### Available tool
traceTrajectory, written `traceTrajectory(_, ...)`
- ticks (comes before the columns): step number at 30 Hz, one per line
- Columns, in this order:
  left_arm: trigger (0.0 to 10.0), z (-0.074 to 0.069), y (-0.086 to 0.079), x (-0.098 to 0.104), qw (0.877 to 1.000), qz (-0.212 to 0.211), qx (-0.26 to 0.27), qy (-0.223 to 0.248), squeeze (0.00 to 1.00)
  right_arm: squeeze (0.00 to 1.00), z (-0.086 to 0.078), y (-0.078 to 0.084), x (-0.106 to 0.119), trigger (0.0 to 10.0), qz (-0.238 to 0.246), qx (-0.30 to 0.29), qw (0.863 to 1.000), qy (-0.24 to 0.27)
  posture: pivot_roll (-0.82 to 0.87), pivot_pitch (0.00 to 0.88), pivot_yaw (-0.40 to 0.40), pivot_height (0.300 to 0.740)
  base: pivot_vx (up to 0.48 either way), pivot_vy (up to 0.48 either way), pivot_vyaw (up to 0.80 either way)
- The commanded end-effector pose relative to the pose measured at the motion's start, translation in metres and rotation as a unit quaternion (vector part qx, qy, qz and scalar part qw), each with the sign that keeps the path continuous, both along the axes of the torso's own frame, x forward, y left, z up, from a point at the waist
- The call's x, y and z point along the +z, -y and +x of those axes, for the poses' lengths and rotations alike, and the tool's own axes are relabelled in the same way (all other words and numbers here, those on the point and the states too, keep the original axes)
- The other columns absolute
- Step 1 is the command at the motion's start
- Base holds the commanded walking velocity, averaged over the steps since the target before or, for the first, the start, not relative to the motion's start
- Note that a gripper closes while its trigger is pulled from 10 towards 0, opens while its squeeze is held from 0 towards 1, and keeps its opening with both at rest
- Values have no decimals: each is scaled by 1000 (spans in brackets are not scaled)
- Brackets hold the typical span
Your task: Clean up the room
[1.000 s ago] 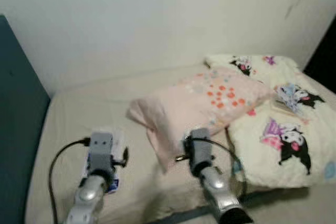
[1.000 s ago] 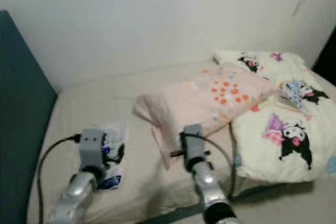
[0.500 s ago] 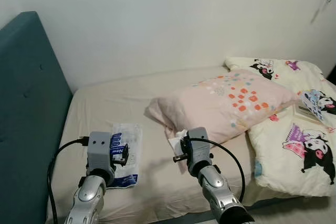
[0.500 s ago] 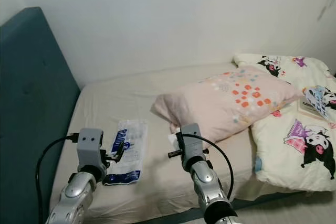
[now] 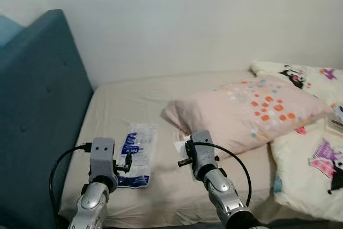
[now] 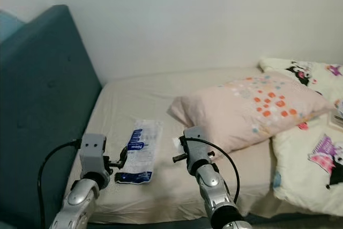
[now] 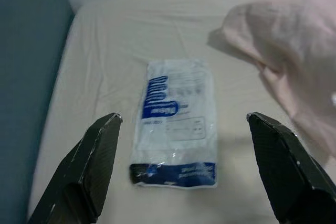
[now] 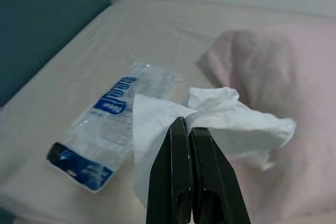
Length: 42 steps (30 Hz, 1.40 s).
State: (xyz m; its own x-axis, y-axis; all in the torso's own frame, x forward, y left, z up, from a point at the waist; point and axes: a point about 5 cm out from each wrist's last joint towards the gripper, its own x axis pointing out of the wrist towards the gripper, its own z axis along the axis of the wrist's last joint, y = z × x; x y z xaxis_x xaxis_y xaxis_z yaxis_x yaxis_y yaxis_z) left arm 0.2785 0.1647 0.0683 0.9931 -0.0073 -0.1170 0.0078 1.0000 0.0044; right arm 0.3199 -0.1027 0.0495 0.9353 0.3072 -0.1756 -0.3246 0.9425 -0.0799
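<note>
On the bed (image 5: 134,92), a blue-printed plastic packet (image 5: 136,153) lies flat at 12 o'clock from the left claw (image 7: 184,171), its long axis running straight away from the spread fingers, a likely next pick. The right claw (image 8: 185,129), farther off beside the pink pillow (image 5: 252,111), is clamped on a crumpled white tissue (image 8: 226,119).

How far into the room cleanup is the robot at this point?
Early. In hand: the right gripper is shut on a crumpled white tissue. The left gripper is open, aimed at the blue-and-white plastic wrapper, which lies flat on the bed beside the pink pillow. Left: pick up the wrapper and bin both.
</note>
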Motion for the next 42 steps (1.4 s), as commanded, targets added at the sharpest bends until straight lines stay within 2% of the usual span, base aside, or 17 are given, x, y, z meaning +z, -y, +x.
traceTrajectory(1,10000,-5,-4,-8,1000,13,2,-14,0,0,-3,-1,-4,10000,3,2,1000,-7,38,36,7,740,0,0,800)
traceTrajectory(27,10000,-3,4,-6,1000,8,-15,-13,0,0,-4,0,-4,10000,9,-2,1000,-7,40,43,5,740,0,0,800)
traceTrajectory(42,10000,-3,4,-11,999,21,-24,-34,0,0,-4,2,-5,10000,11,-9,1000,-10,43,47,17,740,0,0,800)
